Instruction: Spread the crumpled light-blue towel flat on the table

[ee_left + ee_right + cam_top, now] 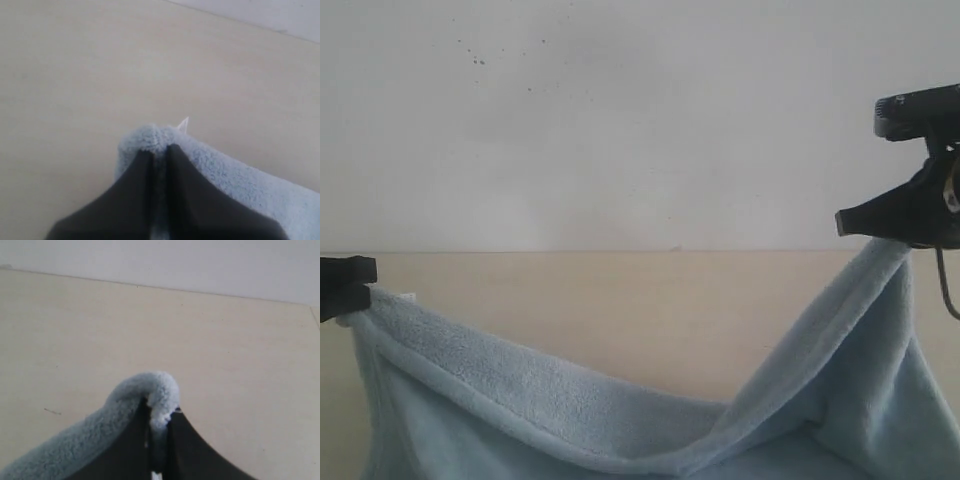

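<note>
Beige table (620, 300) under towel (570, 420): left gripper (365, 287) & right gripper (850, 224) each pinch a corner, mid sagging. Risk: pull too hard & a fluffy corner prob slips out.

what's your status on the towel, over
Left gripper shut on towel corner, right gripper shut on another, held higher. Towel hanging slack between them, not flat on table. Nothing seen in the way.

Support: table (620, 310), smooth matte beige | rear edge: meets pale wall (640, 120) | towel (570, 410) contact with it: not discernible
</note>
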`<action>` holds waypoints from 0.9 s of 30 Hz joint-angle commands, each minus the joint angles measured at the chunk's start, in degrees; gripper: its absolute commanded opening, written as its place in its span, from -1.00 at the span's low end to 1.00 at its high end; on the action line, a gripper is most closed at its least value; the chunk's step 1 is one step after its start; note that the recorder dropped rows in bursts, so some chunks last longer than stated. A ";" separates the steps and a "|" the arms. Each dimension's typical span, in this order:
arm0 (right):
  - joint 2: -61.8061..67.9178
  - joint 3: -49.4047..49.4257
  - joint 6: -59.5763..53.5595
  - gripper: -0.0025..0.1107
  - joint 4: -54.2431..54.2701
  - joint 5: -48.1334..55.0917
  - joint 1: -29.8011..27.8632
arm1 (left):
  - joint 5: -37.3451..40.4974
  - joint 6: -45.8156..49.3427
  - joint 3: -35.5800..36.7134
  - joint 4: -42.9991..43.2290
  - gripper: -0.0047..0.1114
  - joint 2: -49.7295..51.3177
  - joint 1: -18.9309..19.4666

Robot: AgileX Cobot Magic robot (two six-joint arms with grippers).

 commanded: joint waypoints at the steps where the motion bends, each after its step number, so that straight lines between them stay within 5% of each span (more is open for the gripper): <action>1: 2.60 -6.32 -2.41 -0.96 1.43 0.99 -0.65 | 3.91 0.92 -0.88 -0.38 -0.85 -0.38 2.51; 9: -0.78 -9.31 -2.51 -0.96 0.04 4.38 -2.98 | 3.64 0.63 -0.88 -0.38 -0.85 -7.22 6.85; 27: -18.13 -9.16 -13.64 -0.96 5.31 13.12 -3.97 | -2.64 -3.19 -0.63 -0.38 -0.85 -26.01 6.85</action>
